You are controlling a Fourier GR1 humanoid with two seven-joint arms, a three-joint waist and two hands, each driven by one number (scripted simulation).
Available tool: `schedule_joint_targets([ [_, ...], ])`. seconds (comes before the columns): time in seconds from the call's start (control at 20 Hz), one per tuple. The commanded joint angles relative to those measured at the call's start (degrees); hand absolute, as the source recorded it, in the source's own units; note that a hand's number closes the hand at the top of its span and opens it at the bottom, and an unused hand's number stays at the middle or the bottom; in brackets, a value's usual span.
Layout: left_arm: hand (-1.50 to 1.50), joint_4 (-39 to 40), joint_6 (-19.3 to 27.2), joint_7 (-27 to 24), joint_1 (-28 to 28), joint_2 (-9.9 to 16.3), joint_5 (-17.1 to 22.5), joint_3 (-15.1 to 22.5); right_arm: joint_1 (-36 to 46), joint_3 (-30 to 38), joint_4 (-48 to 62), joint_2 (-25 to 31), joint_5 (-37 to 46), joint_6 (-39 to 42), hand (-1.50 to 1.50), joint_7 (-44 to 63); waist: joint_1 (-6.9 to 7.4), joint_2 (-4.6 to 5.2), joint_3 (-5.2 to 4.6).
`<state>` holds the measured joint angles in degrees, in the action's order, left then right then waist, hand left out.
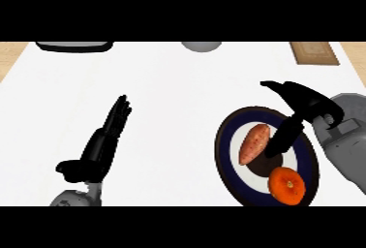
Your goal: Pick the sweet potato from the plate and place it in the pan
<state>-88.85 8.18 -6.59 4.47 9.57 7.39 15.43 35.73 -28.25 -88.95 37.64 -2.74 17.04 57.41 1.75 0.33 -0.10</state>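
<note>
- Your sweet potato [255,143] lies on the plate [227,140], on its left half, long axis running from upper right down to lower left.
- The plate is dark-rimmed with a white ring and a dark centre, and sits on the white table [172,97] at the right side of the view.
- On the same plate, near its lower edge, you have a round orange fruit [287,185], just apart from the sweet potato.
- Your right hand [304,104] hangs over the plate's upper right, with fingers [284,138] stretched down just beside the sweet potato's right flank and the thumb spread out to the upper left; it is open and grips nothing.
- Whether those fingers touch the sweet potato you cannot tell.
- Your left hand [107,133] rests well apart at the left, fingers straight and pointing up, holding nothing.
- At the far edge you see a dark pan [74,46] at the left, a grey round object [201,46] in the middle, and a wooden board [313,53] at the right.
</note>
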Motion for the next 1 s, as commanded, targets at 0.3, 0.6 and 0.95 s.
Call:
schedule_joint_targets([
  [0.3,0.0,0.2,0.2,0.5,0.0,-1.1,-0.6,-0.6,5.3,-7.5,12.5,-5.6,0.6,11.1,-1.5,5.4,-0.98,-0.23,0.06],
  [0.6,0.0,-1.8,-0.4,2.1,-1.1,0.0,-1.0,-2.2,4.7,-5.9,14.9,-9.1,2.5,10.4,-1.5,5.5,-1.23,-0.34,0.08],
  [0.95,0.0,1.4,-0.4,2.3,2.5,-1.8,-1.7,-3.9,3.6,-3.9,16.0,-11.0,7.1,10.0,-1.5,4.6,-1.54,-0.29,0.08],
])
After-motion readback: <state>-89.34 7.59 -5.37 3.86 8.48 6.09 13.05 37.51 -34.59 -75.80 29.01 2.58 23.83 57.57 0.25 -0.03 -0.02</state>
